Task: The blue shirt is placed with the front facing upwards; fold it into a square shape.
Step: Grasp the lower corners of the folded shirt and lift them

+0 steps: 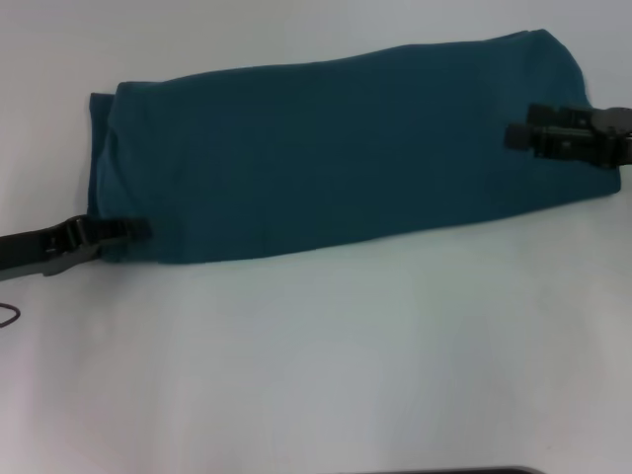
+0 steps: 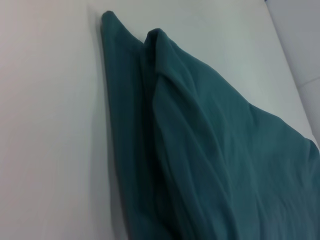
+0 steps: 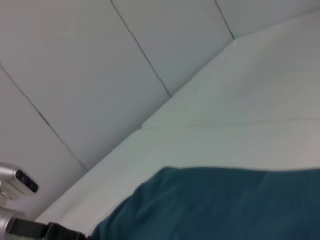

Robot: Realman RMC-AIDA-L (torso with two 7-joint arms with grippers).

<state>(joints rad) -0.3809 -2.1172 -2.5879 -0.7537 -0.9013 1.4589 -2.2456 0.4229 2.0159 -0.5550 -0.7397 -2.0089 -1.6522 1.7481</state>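
Observation:
The blue shirt (image 1: 336,148) lies on the white table as a long folded band running left to right, plain side up, with no lettering showing. My left gripper (image 1: 133,229) is at its near left corner, closing on the cloth; in the left wrist view the shirt (image 2: 200,150) rises in a ridge toward the camera. My right gripper (image 1: 521,133) reaches in from the right over the band's right end and hangs open above the fabric there. The right wrist view shows the shirt (image 3: 225,205) close below.
The white table (image 1: 326,365) stretches wide in front of the shirt. A pale panelled wall (image 3: 100,75) stands behind the table. A dark cable (image 1: 10,316) lies at the left edge, and the left arm (image 3: 45,231) shows at the edge of the right wrist view.

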